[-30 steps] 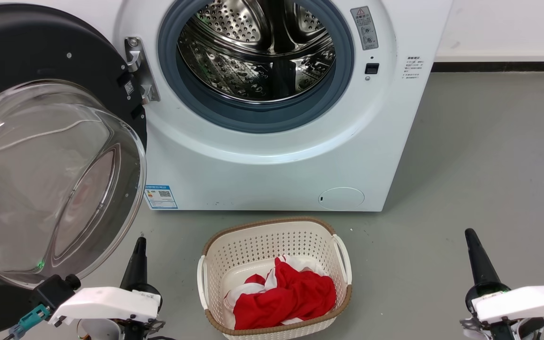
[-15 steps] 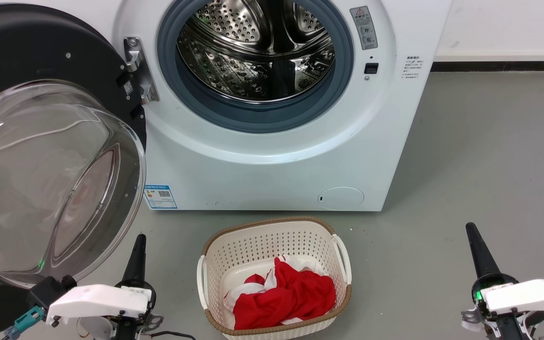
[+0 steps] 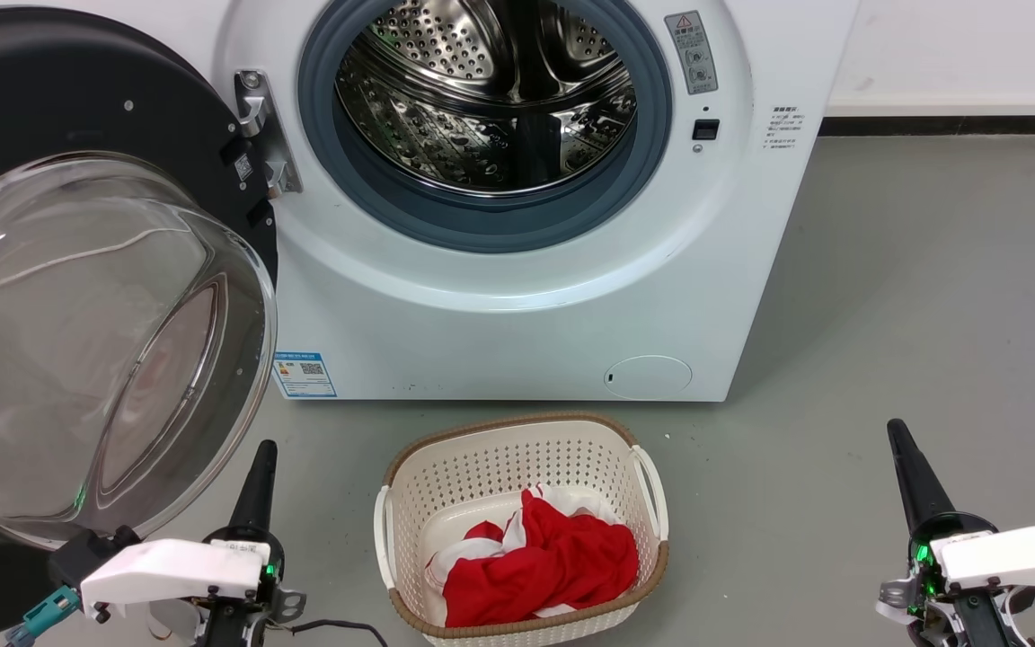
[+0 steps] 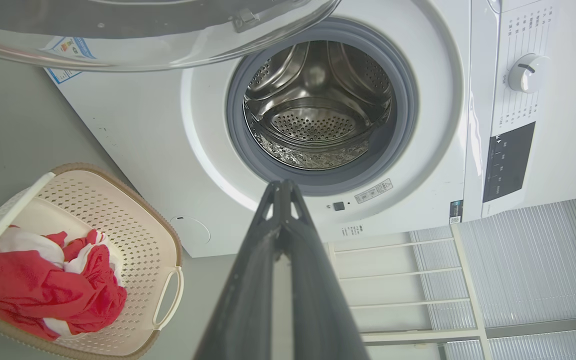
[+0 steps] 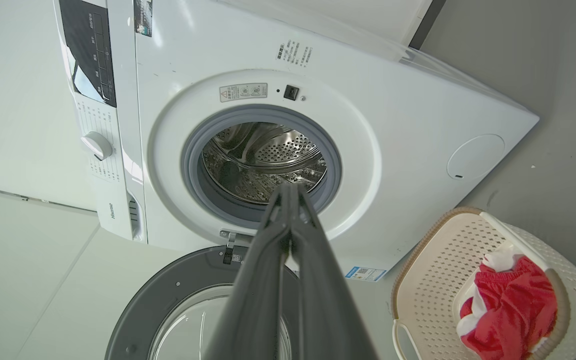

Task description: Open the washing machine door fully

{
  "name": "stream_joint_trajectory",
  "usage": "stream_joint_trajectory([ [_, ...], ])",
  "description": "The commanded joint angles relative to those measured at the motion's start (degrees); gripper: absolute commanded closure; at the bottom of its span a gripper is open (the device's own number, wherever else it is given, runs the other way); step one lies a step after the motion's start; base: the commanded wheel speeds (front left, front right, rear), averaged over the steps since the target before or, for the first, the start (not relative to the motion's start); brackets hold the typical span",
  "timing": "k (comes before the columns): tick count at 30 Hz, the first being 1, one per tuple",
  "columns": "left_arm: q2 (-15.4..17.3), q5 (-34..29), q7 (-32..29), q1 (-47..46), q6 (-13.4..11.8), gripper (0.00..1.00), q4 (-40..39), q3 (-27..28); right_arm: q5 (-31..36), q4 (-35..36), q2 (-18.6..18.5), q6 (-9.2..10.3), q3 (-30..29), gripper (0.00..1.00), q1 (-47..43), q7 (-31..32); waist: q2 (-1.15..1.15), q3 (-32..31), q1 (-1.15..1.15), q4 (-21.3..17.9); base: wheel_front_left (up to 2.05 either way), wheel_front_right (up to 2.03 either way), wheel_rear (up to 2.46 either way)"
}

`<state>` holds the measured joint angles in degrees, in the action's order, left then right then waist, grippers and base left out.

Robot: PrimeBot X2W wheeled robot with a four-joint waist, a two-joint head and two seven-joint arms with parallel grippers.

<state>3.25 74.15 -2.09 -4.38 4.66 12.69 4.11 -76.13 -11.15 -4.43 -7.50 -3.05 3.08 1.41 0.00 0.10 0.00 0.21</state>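
The washing machine is a big white front-loader with its steel drum exposed. Its washing machine door, black with a bulging glass bowl, stands swung out wide at the left on a metal hinge. The same door shows in the right wrist view and its glass rim in the left wrist view. My left gripper is shut and empty, low by the door's lower edge, not touching it. Over the floor at the lower right, my right gripper is shut and empty too.
A cream laundry basket with red and white clothes stands on the grey floor in front of the machine, between my arms. A white wall with a dark skirting runs behind on the right.
Both arms have barely moved, their fingertips now slightly higher in the head view. The door and the basket have not moved.
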Motion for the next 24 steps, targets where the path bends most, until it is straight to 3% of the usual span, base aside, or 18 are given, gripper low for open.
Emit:
stream_joint_trajectory([
  [1,0.0,1.6,-0.4,-1.2,0.6,1.00,-0.1,0.4,-1.7,-0.1,-0.2,0.01,-0.2,1.00,1.1,0.3,0.00,0.0,0.00,0.0,0.00,0.00,0.00],
  [24,-0.3,12.1,-3.1,-1.9,2.1,1.00,0.9,1.7,-11.9,-1.8,0.0,0.01,-1.1,1.00,2.5,2.4,0.00,0.0,0.00,-0.1,0.00,0.00,0.00],
])
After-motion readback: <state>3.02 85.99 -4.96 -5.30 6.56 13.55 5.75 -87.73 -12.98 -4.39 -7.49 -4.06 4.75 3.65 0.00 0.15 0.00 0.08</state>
